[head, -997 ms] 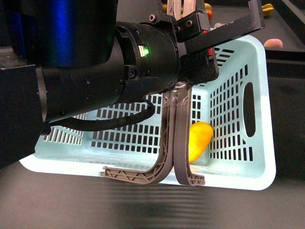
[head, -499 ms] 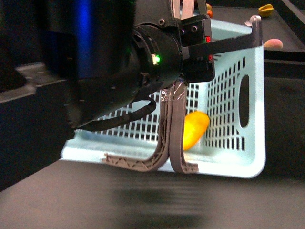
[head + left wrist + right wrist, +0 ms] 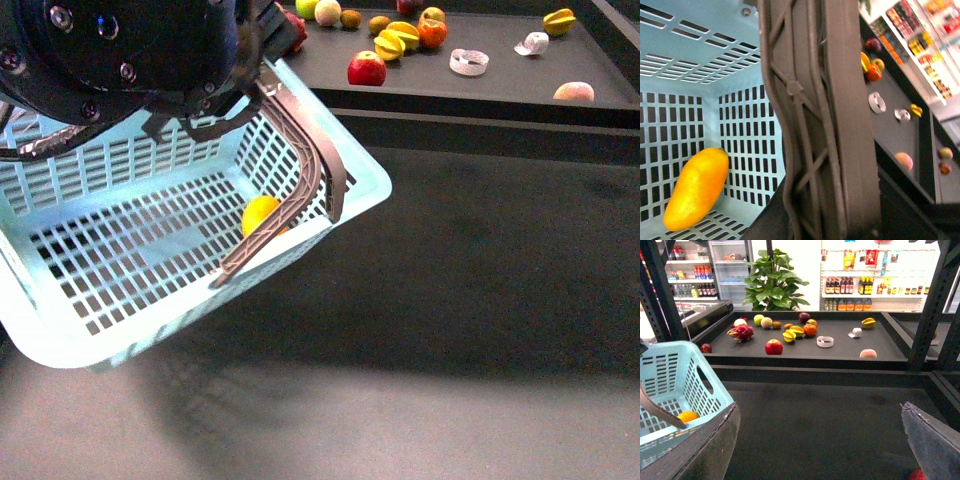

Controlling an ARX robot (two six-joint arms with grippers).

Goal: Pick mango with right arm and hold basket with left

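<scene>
The light blue basket (image 3: 120, 250) hangs tilted at the left of the front view. My left gripper (image 3: 250, 70), on the bulky black arm (image 3: 120, 50), is shut on its two grey-brown handles (image 3: 305, 180), which fill the left wrist view (image 3: 825, 125). The yellow-orange mango (image 3: 261, 213) lies inside the basket at a bottom corner, and also shows in the left wrist view (image 3: 696, 187) and the right wrist view (image 3: 687, 416). My right gripper (image 3: 820, 440) is open and empty over the dark floor, to the right of the basket (image 3: 675, 370). It is out of the front view.
A dark raised display tray (image 3: 500, 90) at the back holds several fruits: a red apple (image 3: 366, 68), yellow star-shaped fruits (image 3: 395, 40), a pinkish peach (image 3: 573, 91) and tape rolls (image 3: 468, 62). Black shelf posts (image 3: 927, 305) stand to the right. Dark floor (image 3: 480, 300) lies between.
The basket has swung to the left and tilted, with my left arm now high at the top left. The mango has stayed inside it. The back tray has come into view.
</scene>
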